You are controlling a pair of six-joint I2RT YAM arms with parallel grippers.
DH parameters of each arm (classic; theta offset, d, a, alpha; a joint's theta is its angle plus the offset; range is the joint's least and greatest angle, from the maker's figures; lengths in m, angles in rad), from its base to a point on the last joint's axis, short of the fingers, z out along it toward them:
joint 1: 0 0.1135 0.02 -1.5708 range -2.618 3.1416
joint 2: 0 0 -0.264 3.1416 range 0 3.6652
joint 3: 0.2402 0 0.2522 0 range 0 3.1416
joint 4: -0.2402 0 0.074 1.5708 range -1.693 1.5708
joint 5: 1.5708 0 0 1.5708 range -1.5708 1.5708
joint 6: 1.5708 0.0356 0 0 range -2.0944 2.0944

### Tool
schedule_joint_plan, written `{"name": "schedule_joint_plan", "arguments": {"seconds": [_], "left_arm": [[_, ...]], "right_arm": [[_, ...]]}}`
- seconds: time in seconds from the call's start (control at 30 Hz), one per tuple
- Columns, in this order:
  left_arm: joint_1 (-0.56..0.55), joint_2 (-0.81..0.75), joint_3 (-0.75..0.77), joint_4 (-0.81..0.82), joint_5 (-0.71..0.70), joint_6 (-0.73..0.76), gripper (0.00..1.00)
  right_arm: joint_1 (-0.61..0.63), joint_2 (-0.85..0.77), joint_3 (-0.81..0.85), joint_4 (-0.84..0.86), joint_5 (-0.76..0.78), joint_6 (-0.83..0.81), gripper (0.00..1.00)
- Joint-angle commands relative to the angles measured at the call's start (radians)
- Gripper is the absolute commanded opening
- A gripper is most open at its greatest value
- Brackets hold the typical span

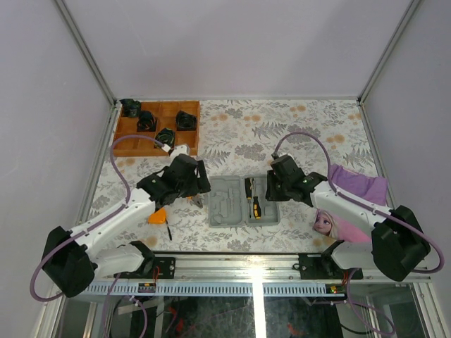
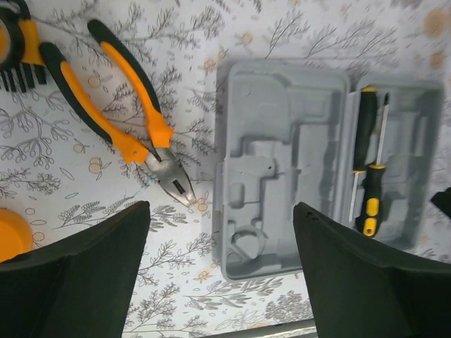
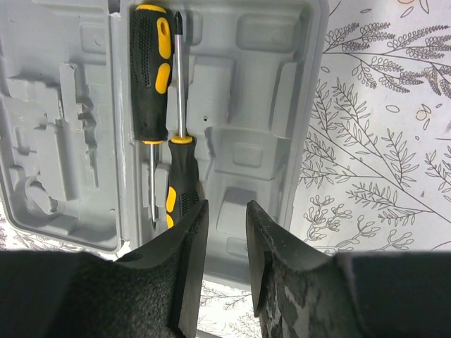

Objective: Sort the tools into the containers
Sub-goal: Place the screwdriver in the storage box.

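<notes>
The grey case [image 1: 225,205] lies open on the table between my arms. Its right half holds two black-and-yellow screwdrivers [image 3: 148,77] [image 3: 182,179], side by side and pointing opposite ways. The orange-and-black pliers [image 2: 123,116] lie on the table just left of the case [image 2: 282,141], handles spread. My left gripper [image 2: 222,274] hangs open just left of the case, with nothing between its fingers. A round orange tape measure [image 1: 156,216] and a thin black key [image 1: 169,231] lie further left. My right gripper [image 3: 225,222] hovers over the case's right half [image 3: 246,91], narrowly open and holding nothing.
A wooden compartment tray [image 1: 158,141] with black items stands at the back left. A purple cloth [image 1: 359,183] and a cartoon-figure picture [image 1: 328,224] lie to the right. An orange-and-black ribbed item [image 2: 17,49] sits beyond the pliers' handles.
</notes>
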Motion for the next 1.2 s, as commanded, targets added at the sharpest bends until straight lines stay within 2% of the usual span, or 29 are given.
{"name": "schedule_joint_plan", "arguments": {"seconds": [0.0,0.23,0.53,0.67,0.97,1.17], "left_arm": [[0.011,0.052,-0.037,0.077,0.064,0.041,0.78],[0.022,0.172,-0.078,0.195,0.175,0.066,0.65],[0.037,0.297,-0.078,0.265,0.202,0.093,0.5],[0.048,0.33,-0.079,0.286,0.21,0.097,0.39],[0.054,0.356,-0.08,0.301,0.24,0.066,0.17],[0.052,0.305,-0.154,0.347,0.281,-0.051,0.02]], "right_arm": [[-0.005,-0.032,-0.011,0.017,-0.001,0.009,0.35],[-0.005,-0.044,-0.027,0.026,-0.009,0.01,0.35],[-0.005,-0.061,-0.042,0.021,-0.011,0.004,0.35],[-0.005,-0.067,-0.046,0.021,-0.011,0.002,0.35],[-0.005,-0.091,-0.051,0.014,0.001,0.004,0.35],[-0.005,-0.11,-0.067,0.01,0.015,0.003,0.35]]}}
